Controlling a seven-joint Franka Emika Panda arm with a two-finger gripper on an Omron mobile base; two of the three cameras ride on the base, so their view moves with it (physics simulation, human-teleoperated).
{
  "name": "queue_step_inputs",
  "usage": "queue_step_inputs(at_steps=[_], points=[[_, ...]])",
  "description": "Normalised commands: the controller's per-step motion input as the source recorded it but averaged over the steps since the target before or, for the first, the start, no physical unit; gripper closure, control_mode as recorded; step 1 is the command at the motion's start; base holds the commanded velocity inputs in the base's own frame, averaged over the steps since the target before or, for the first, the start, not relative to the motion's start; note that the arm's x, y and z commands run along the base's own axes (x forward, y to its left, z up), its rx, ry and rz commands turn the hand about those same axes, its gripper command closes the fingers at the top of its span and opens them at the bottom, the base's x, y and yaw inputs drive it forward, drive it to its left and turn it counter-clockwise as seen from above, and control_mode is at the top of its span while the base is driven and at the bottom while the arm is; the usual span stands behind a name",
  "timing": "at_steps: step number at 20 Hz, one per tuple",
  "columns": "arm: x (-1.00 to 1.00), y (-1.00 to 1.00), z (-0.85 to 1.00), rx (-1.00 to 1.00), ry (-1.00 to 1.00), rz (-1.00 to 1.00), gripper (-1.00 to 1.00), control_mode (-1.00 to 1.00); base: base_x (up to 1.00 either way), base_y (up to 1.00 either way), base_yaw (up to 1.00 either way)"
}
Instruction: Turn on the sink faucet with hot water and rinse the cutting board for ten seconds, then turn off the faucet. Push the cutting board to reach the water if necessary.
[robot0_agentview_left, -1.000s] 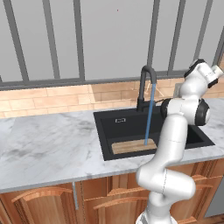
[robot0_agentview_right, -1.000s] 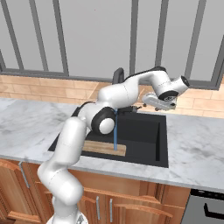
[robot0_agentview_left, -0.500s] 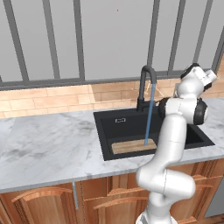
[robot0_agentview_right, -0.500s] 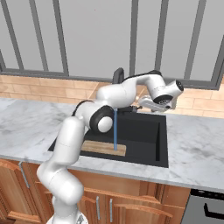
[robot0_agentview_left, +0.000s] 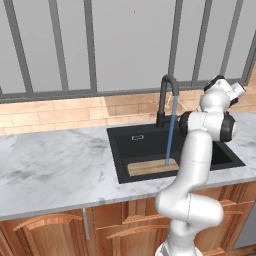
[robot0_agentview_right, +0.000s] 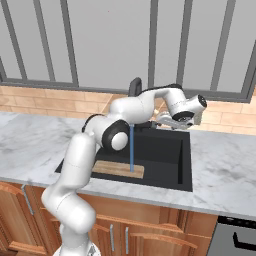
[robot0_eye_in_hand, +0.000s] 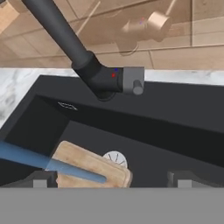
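The black sink faucet (robot0_agentview_left: 168, 95) stands behind the black sink (robot0_agentview_left: 145, 142), and its base (robot0_eye_in_hand: 101, 78) carries a short grey lever (robot0_eye_in_hand: 134, 81). The water (robot0_agentview_left: 171, 134) runs in a thin blue stream onto the right part of the tan cutting board (robot0_agentview_left: 152, 166), which lies flat at the basin's front. In the hand view the water (robot0_eye_in_hand: 49, 162) crosses the cutting board (robot0_eye_in_hand: 94, 165). My gripper (robot0_agentview_right: 161, 122) hovers over the basin right of the faucet, apart from the lever. It (robot0_eye_in_hand: 113, 179) is open with nothing between its fingertips.
A round drain (robot0_eye_in_hand: 116, 158) sits in the basin floor beside the board. Marble counter (robot0_agentview_left: 55, 162) flanks the sink on both sides, with a brick backsplash (robot0_agentview_right: 45, 100) and window bars behind. An oven front (robot0_agentview_right: 235, 240) is at lower right.
The hand has sunk slightly and shifted a little toward the faucet. Water keeps running onto the board, which has not moved.
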Motion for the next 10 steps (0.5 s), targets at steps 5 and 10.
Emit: queue_step_inputs(at_steps=[5, 10], points=[[0.14, 0.0, -0.01, 0.0, 0.0, 0.0, -1.0, -1.0, 0.0, 0.0, 0.0], [0.09, 0.0, 0.0, 0.0, 0.0, 0.0, -1.0, -1.0, 0.0, 0.0, 0.0]])
